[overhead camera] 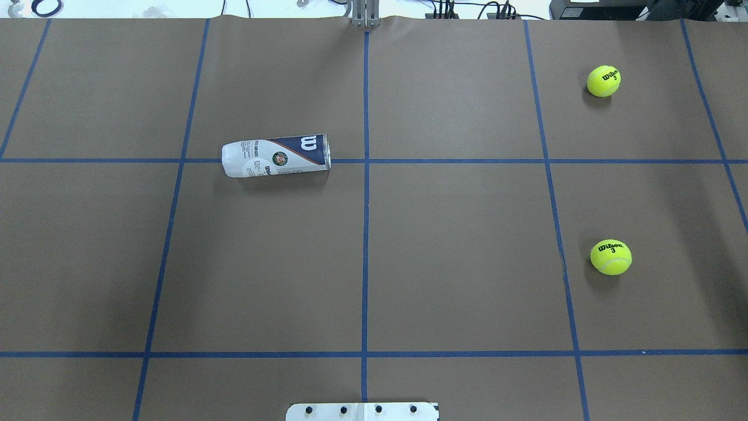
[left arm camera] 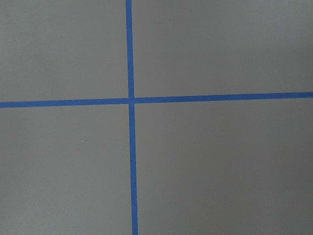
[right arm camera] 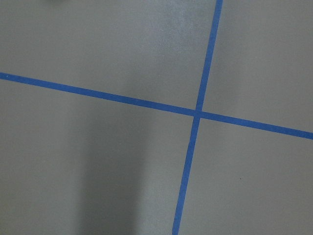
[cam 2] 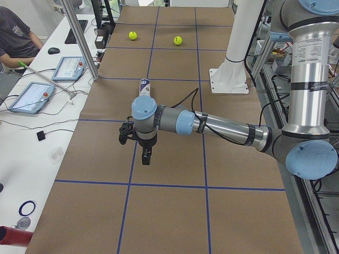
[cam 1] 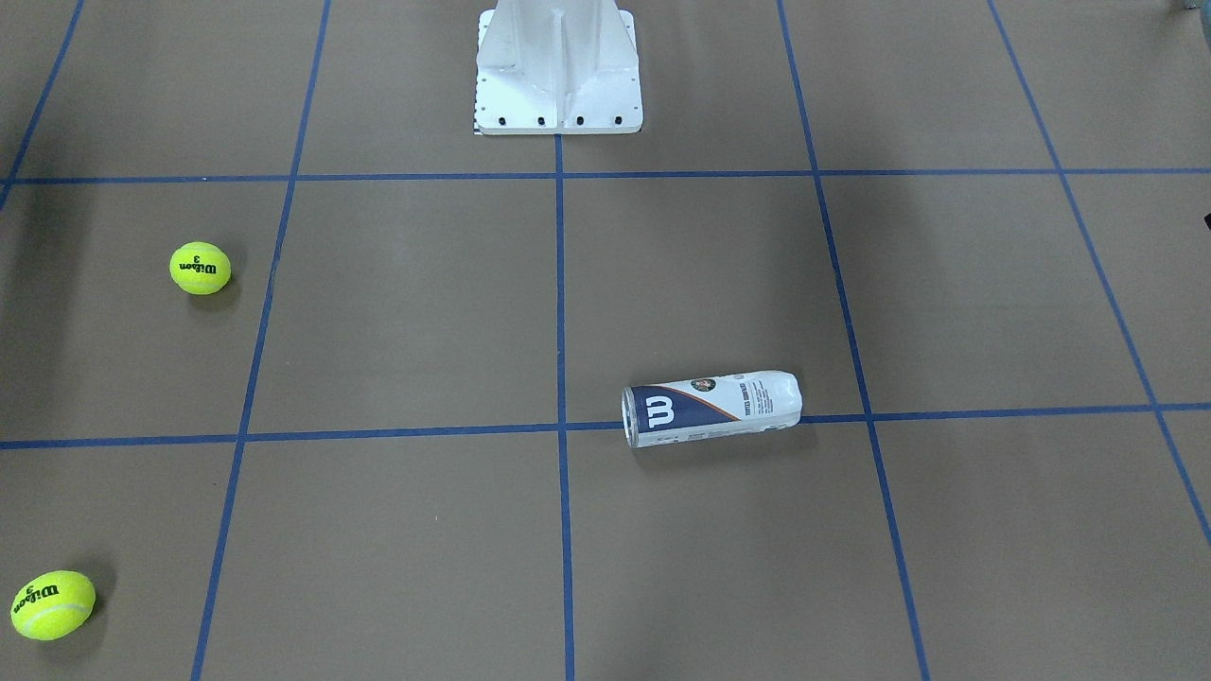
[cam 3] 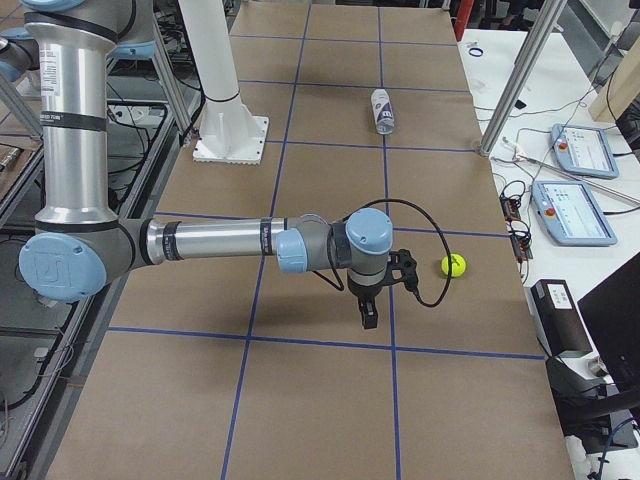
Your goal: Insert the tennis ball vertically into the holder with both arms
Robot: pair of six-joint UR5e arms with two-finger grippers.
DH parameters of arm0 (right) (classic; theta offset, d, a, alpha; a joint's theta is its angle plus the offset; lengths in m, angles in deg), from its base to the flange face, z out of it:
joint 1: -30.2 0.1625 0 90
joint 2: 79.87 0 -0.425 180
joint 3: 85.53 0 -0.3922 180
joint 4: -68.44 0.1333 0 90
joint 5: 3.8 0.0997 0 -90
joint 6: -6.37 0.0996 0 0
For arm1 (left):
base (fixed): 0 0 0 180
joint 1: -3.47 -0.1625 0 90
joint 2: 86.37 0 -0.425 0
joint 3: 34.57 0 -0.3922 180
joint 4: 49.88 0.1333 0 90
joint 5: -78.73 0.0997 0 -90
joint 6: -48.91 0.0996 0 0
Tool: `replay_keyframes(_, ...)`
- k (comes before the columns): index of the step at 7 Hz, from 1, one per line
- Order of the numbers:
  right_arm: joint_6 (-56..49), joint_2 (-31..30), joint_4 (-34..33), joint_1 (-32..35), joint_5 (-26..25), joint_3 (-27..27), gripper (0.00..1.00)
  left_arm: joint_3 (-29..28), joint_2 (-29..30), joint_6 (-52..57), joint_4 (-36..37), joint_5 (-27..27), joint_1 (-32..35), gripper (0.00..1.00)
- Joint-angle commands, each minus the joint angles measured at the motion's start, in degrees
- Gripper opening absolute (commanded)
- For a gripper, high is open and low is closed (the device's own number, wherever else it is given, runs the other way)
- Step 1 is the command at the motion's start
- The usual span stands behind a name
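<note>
Step in hand: the start of the task is judged to be in hand; nothing is gripped, and no ball is seen inside the can (overhead camera: 276, 156).
Can position: it is laid on its side across a blue tape line (overhead camera: 467, 161) on the counter (overhead camera: 374, 263), on the robot's left half, with its open metal-rimmed mouth turned toward the centre line.
Ball positions: two tennis balls are set on the robot's right half, the nearer ball (overhead camera: 610, 256) and the farther ball (overhead camera: 603, 80), well apart from each other and from the can.
Left tool (cam 2: 145, 157): it is held above bare counter, pointing down, apart from the can; it is shown only in a side view, so whether it is open or closed cannot be told.
Right tool (cam 3: 368, 313): it is likewise held over bare counter, near one ball but not touching it; its state cannot be told either.
Next move: the can is judged to need gripping and standing upright by the left arm, while a ball is picked up by the right arm.
Can material: smooth clear plastic, cylindrical, wrapped in a white and navy label; rolling is likely if it is nudged.
Ball material: fuzzy yellow-green felt, round, printed in black.
Counter surface: flat matte brown paper, gridded with blue tape.
Pedestal (cam 1: 557, 66): white painted metal, bolted along its foot.
</note>
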Motion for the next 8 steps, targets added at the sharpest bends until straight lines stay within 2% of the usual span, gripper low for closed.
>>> replay_keyframes(1,-0.02,0.04,0.10,0.00,-0.10,-0.08,1.00,0.12,0.02,0.01,-0.11,-0.01,0.00,1.00)
replay_keyframes(8,-0.02,0.04,0.28,0.00,0.51,0.01,1.00,0.99,0.37,0.02,-0.11,-0.36,-0.09,1.00)
